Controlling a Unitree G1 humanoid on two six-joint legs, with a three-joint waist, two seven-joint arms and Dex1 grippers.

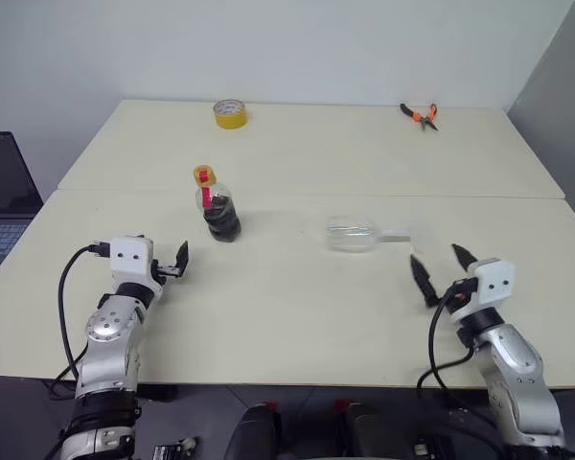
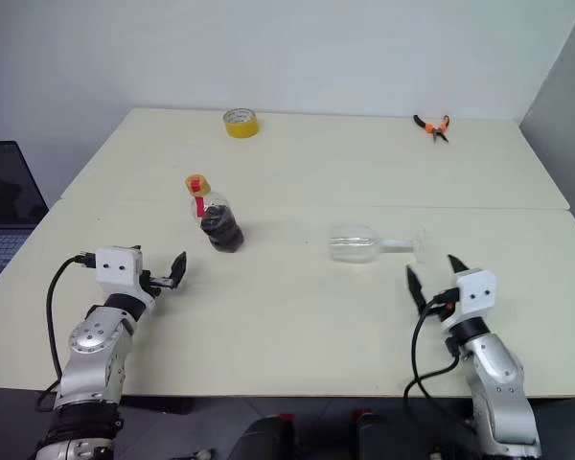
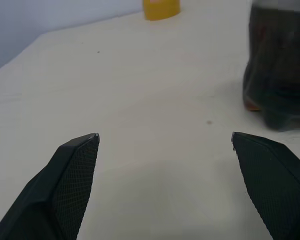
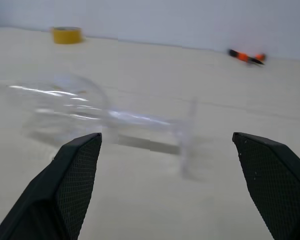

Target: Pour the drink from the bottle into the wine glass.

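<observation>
A: Broad pale worktop [image 1: 297,316], bare in the near half. Wine glass [image 1: 353,234] lying on its side right of centre, bowl toward the bottle, foot toward the right edge. Bottle [image 1: 218,213] upright left of centre, yellow cap on, drink [image 1: 222,220] filling the squat lower body.

B: Handling of the glass?

A: Thin, clear, probably brittle and prone to rolling (round bowl, nothing to stop it). Best taken at the stem, just behind the bowl, then tipped up onto the foot before any pouring.

B: And the bottle?

A: Soft plastic, likely light, ribs low down offering some purchase. Grip around the bulbous body, gently, to avoid squeezing liquid out once uncapped.

B: Fingers?

A: Left gripper [image 1: 169,264] spread wide, empty, near the bottle but short of it. Right gripper [image 1: 443,267] also spread wide, empty, just short of the glass foot, stem lying across the gap in the right wrist view.

B: Smaller bits?

A: Yellow tape roll [image 1: 230,113] and orange pliers [image 1: 421,115] at the far edge, well apart from everything.
</observation>
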